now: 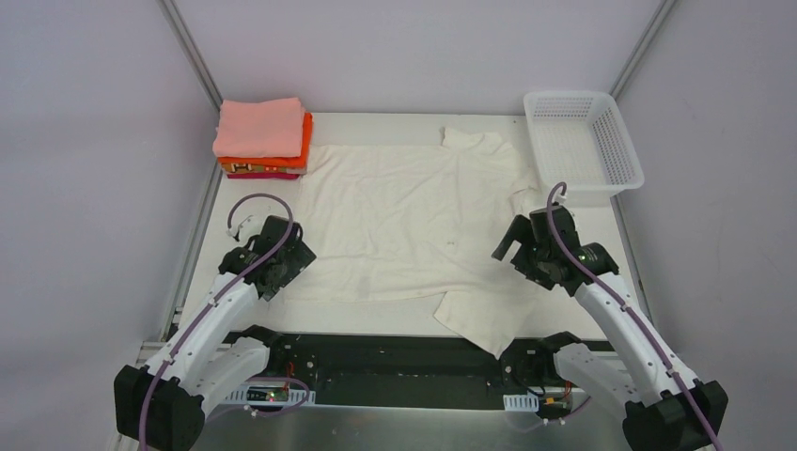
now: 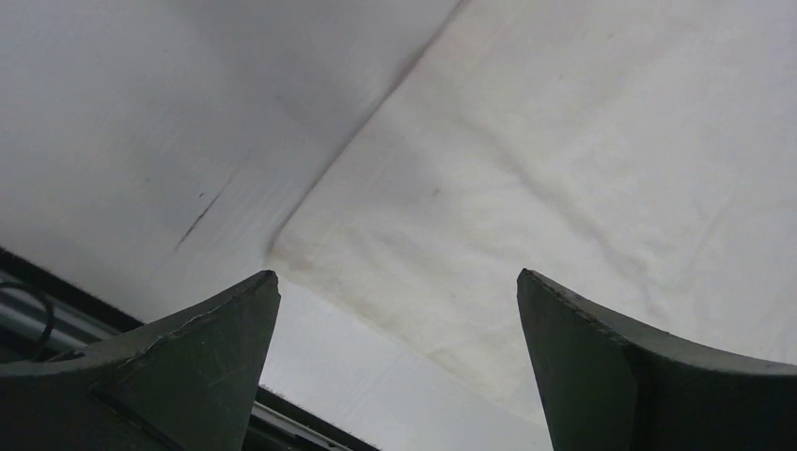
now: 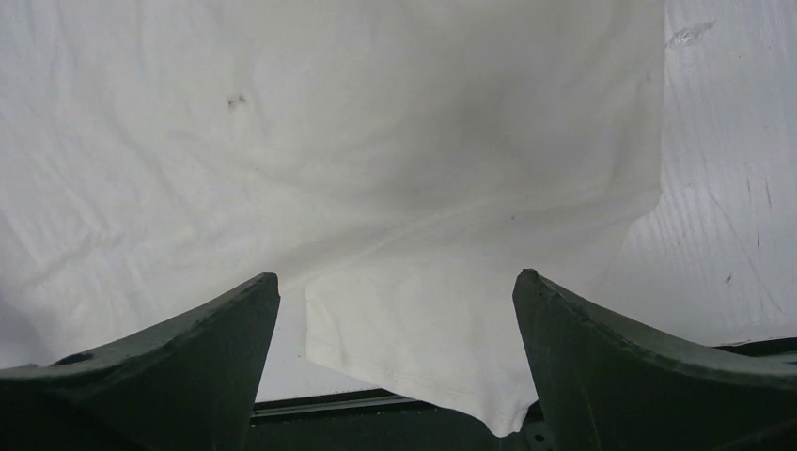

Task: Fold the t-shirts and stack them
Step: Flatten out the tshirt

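A cream-white t-shirt [image 1: 404, 211] lies spread flat across the table, with one sleeve [image 1: 484, 319] hanging over the near edge. At the back left stands a stack of folded t-shirts [image 1: 261, 132]: salmon-pink on top, orange under it, magenta at the bottom. My left gripper [image 1: 289, 263] is open and empty just above the shirt's near-left corner [image 2: 310, 235]. My right gripper [image 1: 512, 246] is open and empty above the shirt's right side; in the right wrist view the sleeve [image 3: 442, 348] lies between its fingers [image 3: 601, 357].
A white plastic lattice basket [image 1: 583, 141] stands at the back right, close to the shirt's far sleeve. The bare table [image 2: 141, 113] shows left of the shirt. The black rail [image 1: 395, 352] runs along the near edge. Grey walls enclose the table.
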Robot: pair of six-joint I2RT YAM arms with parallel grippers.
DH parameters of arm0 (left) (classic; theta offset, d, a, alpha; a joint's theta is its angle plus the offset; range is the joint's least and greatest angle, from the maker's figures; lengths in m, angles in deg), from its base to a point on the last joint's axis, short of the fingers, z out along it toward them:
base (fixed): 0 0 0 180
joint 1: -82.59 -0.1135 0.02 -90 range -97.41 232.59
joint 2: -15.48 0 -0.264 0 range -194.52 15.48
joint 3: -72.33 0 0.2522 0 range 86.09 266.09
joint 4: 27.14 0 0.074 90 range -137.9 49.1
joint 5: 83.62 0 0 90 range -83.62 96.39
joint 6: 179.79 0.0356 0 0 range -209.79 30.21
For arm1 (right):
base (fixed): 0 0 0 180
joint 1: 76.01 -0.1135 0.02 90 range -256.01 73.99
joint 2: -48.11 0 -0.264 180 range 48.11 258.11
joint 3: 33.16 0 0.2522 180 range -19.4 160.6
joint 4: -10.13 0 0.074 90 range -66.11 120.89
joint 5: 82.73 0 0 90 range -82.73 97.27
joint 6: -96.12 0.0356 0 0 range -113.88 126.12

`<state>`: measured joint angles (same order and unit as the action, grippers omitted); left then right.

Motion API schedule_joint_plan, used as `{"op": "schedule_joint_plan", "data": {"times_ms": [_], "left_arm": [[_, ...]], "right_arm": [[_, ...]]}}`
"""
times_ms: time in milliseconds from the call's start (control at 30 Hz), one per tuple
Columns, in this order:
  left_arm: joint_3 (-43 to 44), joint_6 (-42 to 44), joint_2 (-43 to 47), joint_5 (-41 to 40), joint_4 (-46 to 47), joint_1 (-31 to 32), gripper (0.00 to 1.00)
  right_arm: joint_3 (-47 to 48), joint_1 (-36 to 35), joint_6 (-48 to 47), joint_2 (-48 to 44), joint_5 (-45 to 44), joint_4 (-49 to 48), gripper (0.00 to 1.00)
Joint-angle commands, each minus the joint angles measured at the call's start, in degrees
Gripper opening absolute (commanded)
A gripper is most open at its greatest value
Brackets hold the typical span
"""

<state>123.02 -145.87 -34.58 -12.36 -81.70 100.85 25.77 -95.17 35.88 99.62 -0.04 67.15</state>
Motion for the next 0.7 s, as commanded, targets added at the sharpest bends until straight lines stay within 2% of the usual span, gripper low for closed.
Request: {"op": "schedule_joint_plan", "data": {"times_ms": [0,67,167,300,500,667], "left_arm": [[-0.6,-8.1,0.5,-5.1,-11.0,-0.7,0.93],[-2.3,-11.0,0.9,-4.8,-12.0,-0.7,0.80],[-5.1,-16.7,0.9,-4.6,-13.4,-0.7,0.68],[-7.7,-21.6,-0.2,-6.3,-13.2,-0.6,0.61],[-8.7,-23.0,-4.7,-7.2,-8.5,-0.7,0.52],[-9.8,-22.6,-9.1,-3.7,-4.1,-0.7,0.37]], "right_arm": [[0.2,-2.9,0.0,-0.4,-1.6,5.6,1.00],[-0.5,-3.1,-0.5,0.1,-1.0,5.6,1.00],[-1.1,-3.1,-0.8,0.5,-1.6,5.5,0.99],[-1.9,-3.1,-1.2,0.5,-1.8,3.7,1.00],[-2.5,-3.1,-1.7,2.1,-0.7,2.3,1.00],[-2.0,-3.1,-1.8,2.8,-0.9,2.9,1.00]]}}
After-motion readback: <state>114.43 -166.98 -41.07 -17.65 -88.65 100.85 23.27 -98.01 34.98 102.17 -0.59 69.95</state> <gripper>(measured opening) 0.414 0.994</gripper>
